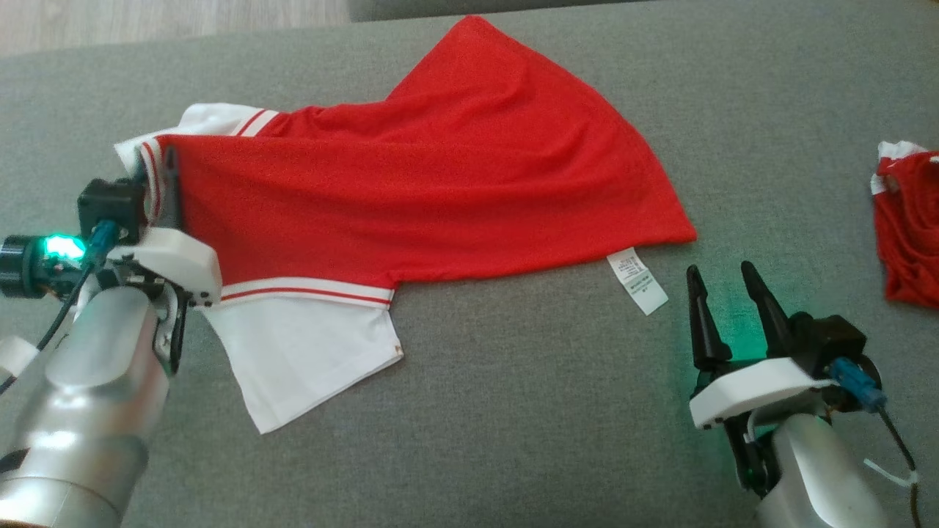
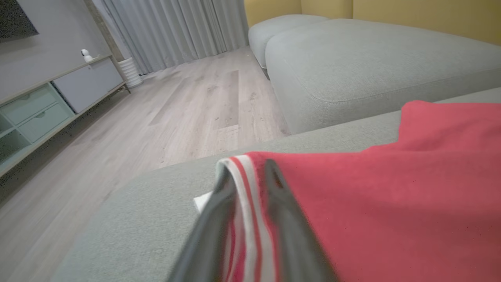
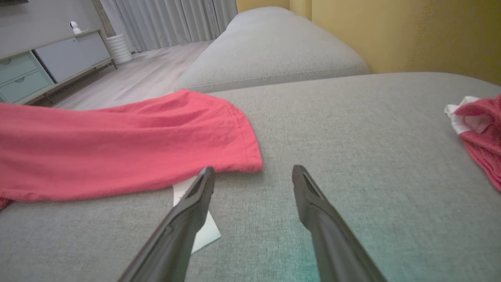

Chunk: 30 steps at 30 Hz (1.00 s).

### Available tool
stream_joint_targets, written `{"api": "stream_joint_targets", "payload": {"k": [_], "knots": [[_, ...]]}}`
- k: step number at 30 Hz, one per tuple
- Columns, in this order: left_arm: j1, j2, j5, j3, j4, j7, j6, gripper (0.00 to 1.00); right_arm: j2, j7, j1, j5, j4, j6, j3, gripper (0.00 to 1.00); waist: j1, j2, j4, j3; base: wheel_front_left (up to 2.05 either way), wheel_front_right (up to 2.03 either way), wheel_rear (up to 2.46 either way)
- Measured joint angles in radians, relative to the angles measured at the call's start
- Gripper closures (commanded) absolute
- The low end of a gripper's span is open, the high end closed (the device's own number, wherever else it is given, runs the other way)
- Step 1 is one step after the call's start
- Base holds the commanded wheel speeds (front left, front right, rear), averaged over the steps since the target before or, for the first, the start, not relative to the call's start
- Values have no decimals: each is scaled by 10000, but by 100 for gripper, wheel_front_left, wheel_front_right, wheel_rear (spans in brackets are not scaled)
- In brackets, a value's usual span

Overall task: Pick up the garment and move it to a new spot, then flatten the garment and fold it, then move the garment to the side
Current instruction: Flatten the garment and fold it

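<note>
Grey cushion (image 1: 513, 411) carries the red garment (image 1: 440, 191), long axis 9-to-3 in head view. Left gripper (image 1: 158, 183) is clamped on its striped trim at 9. Right gripper (image 1: 719, 268), fingers apart, is nearer the free hem corner (its 11 o'clock, past the care label (image 1: 637, 281)).

Grey sofa cushion (image 1: 513, 411) under red-and-white garment (image 1: 455, 191), another red cloth (image 1: 906, 235).

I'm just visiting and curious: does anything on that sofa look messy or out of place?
Yes. The red shirt lies skewed and rippled, not flat, with its white label poking out past the hem. The left fingers pinch its striped edge. A second red garment sits crumpled at the robot's right.
</note>
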<state>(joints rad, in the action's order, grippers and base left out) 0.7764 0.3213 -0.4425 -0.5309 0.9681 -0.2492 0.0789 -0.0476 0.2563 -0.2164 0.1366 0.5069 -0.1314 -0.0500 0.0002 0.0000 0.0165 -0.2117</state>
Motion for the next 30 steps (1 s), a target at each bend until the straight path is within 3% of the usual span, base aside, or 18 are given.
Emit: {"api": "stream_joint_targets", "payload": {"k": [3, 7, 15, 23, 30], "knots": [[-187, -8, 35, 293, -286, -2, 424, 0, 0, 0, 0, 127, -205, 0, 0, 0, -1, 0, -1, 166, 0, 0, 0], [-1210, -63, 56, 522, -514, -19, 677, 0, 0, 0, 24, 238, -366, 0, -4, 0, -2, 0, -17, 576, 0, 0, 0], [-4015, -495, 531, 1241, -3135, -31, 961, 0, 0, 0, 538, 397, -456, 0, -48, 0, -4, 0, -80, 1535, 0, 0, 0], [-6638, -1156, 1241, 1944, -4665, -31, 970, 0, 0, 0, 858, 397, -368, 0, -161, 0, -4, 0, -165, 2128, 0, 0, 0], [-7701, -1772, 1710, 2823, -5336, -31, 765, 0, 0, 0, 926, 472, -305, 0, -244, 0, -3, 0, -239, 2260, 0, 0, 0]]}}
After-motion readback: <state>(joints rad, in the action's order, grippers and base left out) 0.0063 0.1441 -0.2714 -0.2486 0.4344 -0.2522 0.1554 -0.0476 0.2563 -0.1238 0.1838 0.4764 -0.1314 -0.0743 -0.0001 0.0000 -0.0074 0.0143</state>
